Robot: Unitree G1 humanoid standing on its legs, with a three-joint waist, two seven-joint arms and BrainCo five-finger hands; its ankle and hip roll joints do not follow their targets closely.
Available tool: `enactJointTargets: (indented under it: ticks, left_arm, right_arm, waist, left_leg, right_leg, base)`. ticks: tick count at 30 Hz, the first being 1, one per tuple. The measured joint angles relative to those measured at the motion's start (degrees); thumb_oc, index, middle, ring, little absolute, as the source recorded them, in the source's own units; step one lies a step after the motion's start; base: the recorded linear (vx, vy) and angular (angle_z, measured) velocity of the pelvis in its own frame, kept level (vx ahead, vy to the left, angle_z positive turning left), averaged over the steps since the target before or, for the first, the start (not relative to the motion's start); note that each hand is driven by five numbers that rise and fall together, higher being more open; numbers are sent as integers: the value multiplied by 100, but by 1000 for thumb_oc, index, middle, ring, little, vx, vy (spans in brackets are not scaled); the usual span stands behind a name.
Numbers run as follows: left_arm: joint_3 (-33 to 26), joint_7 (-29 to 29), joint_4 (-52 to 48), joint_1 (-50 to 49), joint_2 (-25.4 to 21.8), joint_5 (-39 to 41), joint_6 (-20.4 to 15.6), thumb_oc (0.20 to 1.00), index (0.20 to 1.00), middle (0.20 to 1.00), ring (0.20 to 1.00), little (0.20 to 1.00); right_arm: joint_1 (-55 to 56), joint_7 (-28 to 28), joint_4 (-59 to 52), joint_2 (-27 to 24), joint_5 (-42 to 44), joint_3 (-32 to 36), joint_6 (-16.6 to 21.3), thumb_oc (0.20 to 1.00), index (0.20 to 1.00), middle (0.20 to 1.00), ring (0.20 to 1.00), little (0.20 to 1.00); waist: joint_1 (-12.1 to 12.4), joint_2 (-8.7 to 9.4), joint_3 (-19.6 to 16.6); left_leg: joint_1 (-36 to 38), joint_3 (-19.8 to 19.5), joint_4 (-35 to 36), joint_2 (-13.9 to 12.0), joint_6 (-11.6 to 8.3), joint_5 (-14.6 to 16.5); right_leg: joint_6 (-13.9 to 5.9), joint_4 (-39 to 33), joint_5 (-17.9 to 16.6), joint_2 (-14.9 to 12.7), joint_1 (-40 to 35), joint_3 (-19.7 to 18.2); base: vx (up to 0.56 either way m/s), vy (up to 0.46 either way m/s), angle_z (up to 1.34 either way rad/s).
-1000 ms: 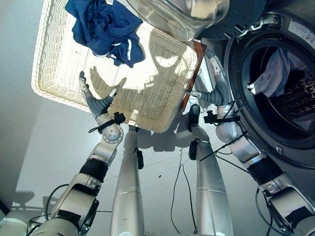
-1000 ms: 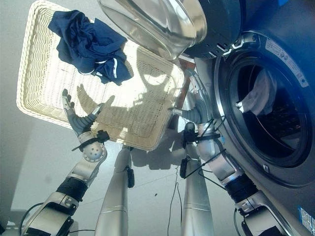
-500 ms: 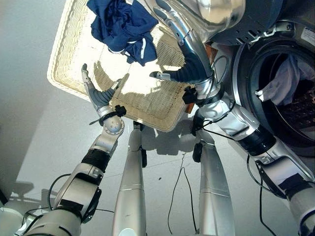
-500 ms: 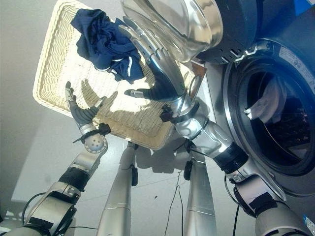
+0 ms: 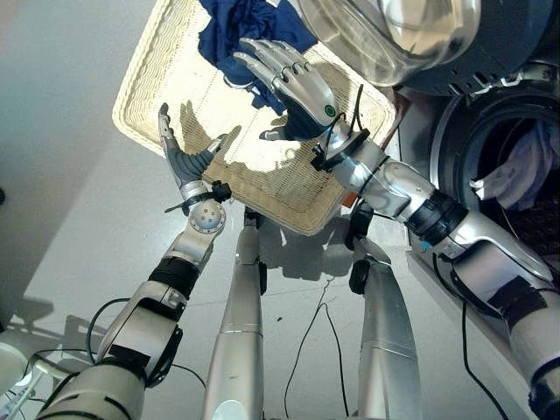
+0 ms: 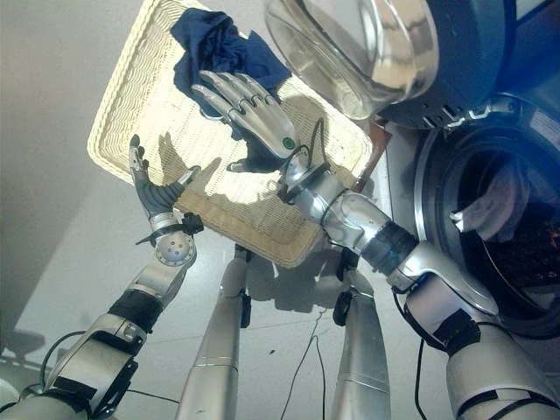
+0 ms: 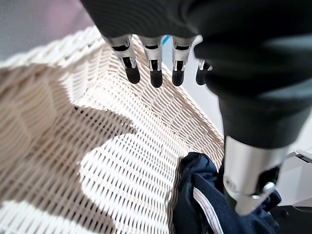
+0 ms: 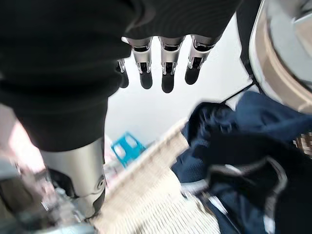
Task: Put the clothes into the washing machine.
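Right hand point(image 5: 293, 87) moved over basket point(image 5: 166, 83), fingers spread, empty, near navy garment point(image 5: 241, 22).

Floor point(image 5: 70, 131): plain pale grey, smooth, sunlit w/ hard shadows. Above it, on a brown stand: a cream wicker basket point(image 5: 166, 79), rectangular, shallow, low woven walls, set at an angle to the washing machine point(image 6: 490, 236). One basket corner sits close to the machine's front, by its open round door point(image 6: 367, 52). Machine stands on the floor, dark grey front, drum opening facing the basket, pale cloth point(image 5: 516, 171) visible inside the drum. In the basket, at its far end: a crumpled navy garment point(image 6: 219, 44) w/ white trim, lying on the weave point(image 7: 122, 161). Rest of basket bottom is bare wicker.
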State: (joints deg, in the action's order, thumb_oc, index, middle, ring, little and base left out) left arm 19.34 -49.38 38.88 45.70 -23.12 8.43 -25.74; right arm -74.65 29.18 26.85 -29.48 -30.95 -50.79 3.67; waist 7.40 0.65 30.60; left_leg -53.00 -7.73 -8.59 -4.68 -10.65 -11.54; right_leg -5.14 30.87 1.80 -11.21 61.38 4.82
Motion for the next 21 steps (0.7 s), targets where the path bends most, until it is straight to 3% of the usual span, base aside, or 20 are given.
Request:
enactJointTargets:
  ticks: [4,10,17,21]
  left_arm:
    - [197,90,29,195,-44,31,-55,1000,1000,1000,1000,1000]
    - [429,221,-46,279,-84,23,-126,1000,1000,1000,1000,1000]
    - [699,294,-464,201,-207,-5,-298,1000,1000,1000,1000,1000]
    - [703,321,-690,151,-211,-30,-406,1000,1000,1000,1000,1000]
  right_arm:
    - [-454,14,864,35,16,-404,-410,1000,1000,1000,1000,1000]
    - [-769,287,2213,254,145,-495,-724,1000,1000,1000,1000,1000]
    - [-929,797,2742,334,242,-483,-1050,1000,1000,1000,1000,1000]
    - [-1051,1143,3050,345,352,-372,-1173,1000,1000,1000,1000,1000]
  waist:
    - [129,-2,0]
    - [348,-3,0]
    - [471,-11,-1]
    - [478,-131,7]
  left_leg:
    - [-131,-202,-4,6,-39,-30]
    - [-231,-433,-6,67,-66,-46]
    - [-347,-627,-10,165,-75,-70]
    - [-482,-803,-25,215,-97,-106]
  right_leg:
    - [24,36,55,-38,13,200]
    - [16,139,185,-124,13,381]
    - [-22,247,291,-220,46,487]
    - [-32,329,363,-237,104,522]
  base:
    - [22,-53,14]
    - [34,-55,14]
    - [28,-30,11]
    - [28,-4,16]
